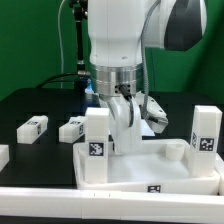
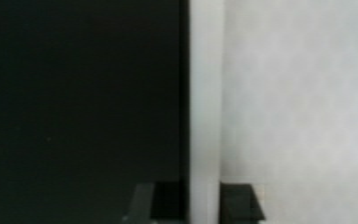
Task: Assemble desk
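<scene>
Wrist view: gripper [image 2: 204, 204] shut almost fully, dark fingertips [image 2: 160, 203] pinching a thin white strip, most likely the raised rim [image 2: 204, 100] of the tabletop [image 1: 150, 170], with black table [image 1: 30, 100] on one side of it and pale plastic on the other. From the exterior view, tabletop straight below the hand and spreading from it toward the near side and the exterior view's right, long axis left to right, pinched edge on the far long side. No reach needed for that part; as a judgement, any drag or shove best taken across the long axis. Remaining parts off to the exterior view's left of the hand: left loose leg [image 1: 33, 126] and right loose leg [image 1: 72, 128], both flat on the table, long axes roughly front to back, the second near the tabletop's left end. Count: one tabletop; four legs, two loose, plus left upright leg [image 1: 97, 130] and right upright leg [image 1: 205, 125] standing at the tabletop's two ends; one arm, one gripper. Cropped white piece [image 1: 3, 155] at the exterior view's left edge left uncounted.
</scene>
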`<state>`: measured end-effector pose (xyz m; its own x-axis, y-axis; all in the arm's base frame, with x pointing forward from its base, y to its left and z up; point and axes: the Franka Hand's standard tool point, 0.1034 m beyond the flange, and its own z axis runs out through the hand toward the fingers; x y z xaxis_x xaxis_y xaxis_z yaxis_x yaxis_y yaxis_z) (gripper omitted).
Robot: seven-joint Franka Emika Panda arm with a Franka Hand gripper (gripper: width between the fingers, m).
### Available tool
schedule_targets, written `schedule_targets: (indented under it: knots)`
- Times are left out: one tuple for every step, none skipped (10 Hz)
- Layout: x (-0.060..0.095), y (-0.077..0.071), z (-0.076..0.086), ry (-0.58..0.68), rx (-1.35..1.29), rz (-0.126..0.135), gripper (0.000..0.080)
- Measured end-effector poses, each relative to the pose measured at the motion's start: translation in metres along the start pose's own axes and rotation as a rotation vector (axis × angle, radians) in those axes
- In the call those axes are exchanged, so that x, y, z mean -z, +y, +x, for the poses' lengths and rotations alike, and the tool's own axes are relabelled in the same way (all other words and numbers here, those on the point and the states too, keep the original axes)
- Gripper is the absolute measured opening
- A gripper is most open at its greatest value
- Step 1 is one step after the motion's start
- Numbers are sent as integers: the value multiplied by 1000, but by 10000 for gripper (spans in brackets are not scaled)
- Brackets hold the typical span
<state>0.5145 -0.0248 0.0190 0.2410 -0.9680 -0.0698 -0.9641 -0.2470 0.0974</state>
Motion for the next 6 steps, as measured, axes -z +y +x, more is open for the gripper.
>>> schedule_targets:
  knots:
    - [2,2,10,11,132,-3,74]
    - [3,6,19,17,240,-11,74]
    - [4,6,21,19,312,-11,74]
    - [4,7,25,22,366,-10,74]
    - [4,6,25,24,402,-9,74]
    - [4,6,27,29,439,-7,74]
